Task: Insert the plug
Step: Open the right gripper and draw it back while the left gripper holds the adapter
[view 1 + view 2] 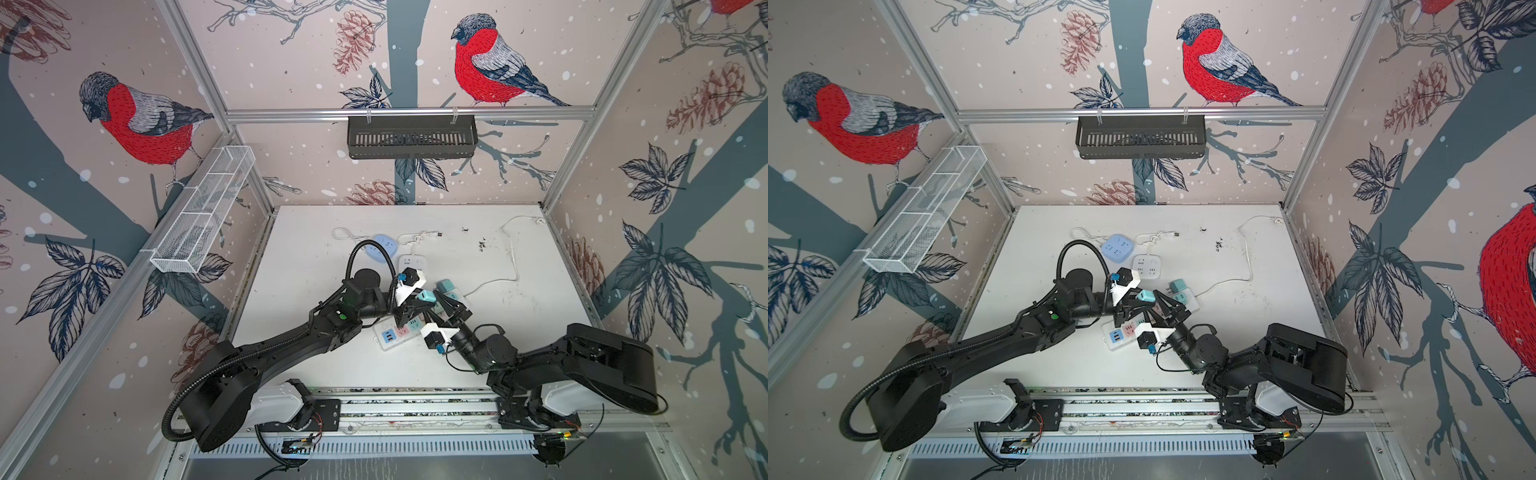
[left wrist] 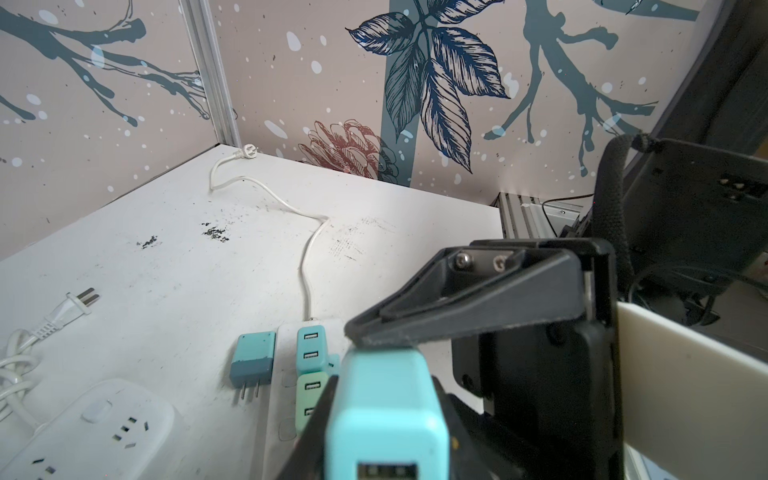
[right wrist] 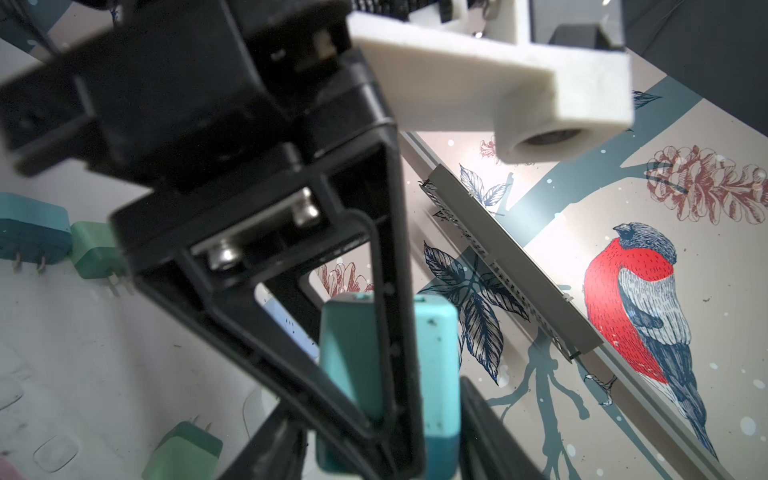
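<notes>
The plug (image 2: 386,407) is a light cyan USB charger block, and my left gripper (image 2: 384,436) is shut on its sides, USB port toward the camera. In both top views it hangs at mid-table (image 1: 427,296) (image 1: 1145,296) above the long white power strip (image 1: 392,334) (image 1: 1121,332) with pastel sockets. My right gripper (image 1: 442,306) (image 3: 380,444) meets it from the right, open, its fingers (image 3: 494,436) standing either side of the plug (image 3: 436,353). One right finger (image 2: 478,299) rests at the plug's far end. The prongs are hidden.
Teal and green chargers (image 2: 311,347) sit in the strip, and a teal-and-dark plug (image 2: 252,359) lies loose beside it. Behind are a blue socket block (image 1: 382,245), a white socket block (image 1: 411,264), their cords, and a white cable (image 1: 513,257) running to the back right corner.
</notes>
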